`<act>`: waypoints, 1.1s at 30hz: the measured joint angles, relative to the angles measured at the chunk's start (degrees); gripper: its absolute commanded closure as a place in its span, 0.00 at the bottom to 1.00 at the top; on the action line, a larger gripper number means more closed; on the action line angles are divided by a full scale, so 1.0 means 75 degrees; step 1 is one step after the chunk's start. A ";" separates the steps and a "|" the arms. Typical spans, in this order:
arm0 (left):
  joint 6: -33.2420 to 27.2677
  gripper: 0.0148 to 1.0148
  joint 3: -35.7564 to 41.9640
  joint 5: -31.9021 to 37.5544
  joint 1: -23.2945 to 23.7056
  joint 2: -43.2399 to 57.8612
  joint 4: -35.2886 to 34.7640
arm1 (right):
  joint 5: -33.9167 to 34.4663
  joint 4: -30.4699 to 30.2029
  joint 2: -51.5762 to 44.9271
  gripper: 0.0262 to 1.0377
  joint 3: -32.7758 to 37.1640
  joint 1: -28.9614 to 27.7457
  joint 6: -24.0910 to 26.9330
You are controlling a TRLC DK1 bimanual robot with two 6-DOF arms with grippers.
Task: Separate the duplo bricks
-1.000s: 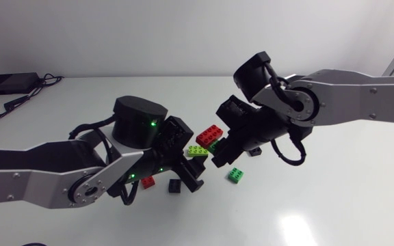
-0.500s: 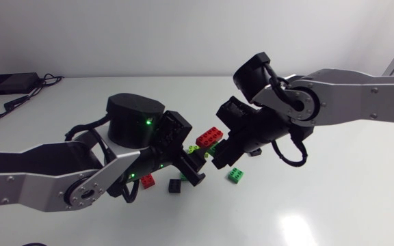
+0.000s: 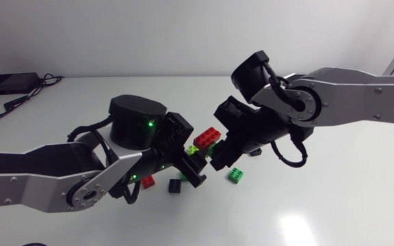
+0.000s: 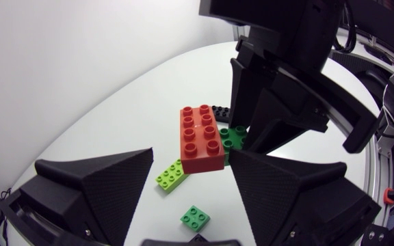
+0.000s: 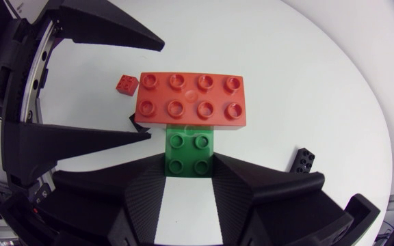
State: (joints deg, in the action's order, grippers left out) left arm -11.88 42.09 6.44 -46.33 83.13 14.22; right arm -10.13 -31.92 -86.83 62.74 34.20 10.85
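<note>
The right claw (image 5: 189, 174) is clamping a dark green brick (image 5: 189, 152) from two sides, holding it up off the table (image 3: 334, 198). A red brick (image 5: 191, 100), twice as long, is sitting studded onto the far end of that green one, jutting out beyond the right fingertips with its long axis lying crosswise to them.

The left claw (image 4: 192, 153) is standing apart, gripping nothing. The red brick is lying in the gap between its two fingers (image 4: 108, 174). From the left wrist view, the brick's long axis is pointing away from the claw, roughly down the line of the gap, so the two fingers are facing its long sides. The right wrist view agrees: one left finger is sitting beyond the brick's far long side and the other just beside its near one, very close to a corner. Whether that one is touching yet I cannot tell.

So the left arm is the one placed for the red brick. It looks to need only to close across the narrow width, then pull against the right claw's hold. My worry is a grip near the end, which could let the brick pivot.

A lime brick (image 4: 171, 175) and a small green brick (image 4: 195, 217) are lying on the table below the left claw.
</note>
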 measured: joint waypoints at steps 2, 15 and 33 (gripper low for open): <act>0.0000 0.44 0.0000 0.0000 -0.0020 0.0035 0.0000 | -0.0003 -0.0047 0.0061 0.67 0.0003 0.0000 0.0000; 0.0076 0.64 0.0000 0.0035 -0.0143 0.0070 0.0166 | -0.0006 -0.0099 0.0163 0.67 0.0020 0.0195 -0.0137; 0.0629 0.67 0.0000 -0.0731 0.0259 0.0067 0.0128 | 0.0303 -0.0052 0.0163 0.66 0.0009 0.0367 -0.0283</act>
State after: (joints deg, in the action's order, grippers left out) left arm -7.16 42.09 0.95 -44.38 83.64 15.18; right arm -7.86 -32.32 -85.60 62.81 36.95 8.73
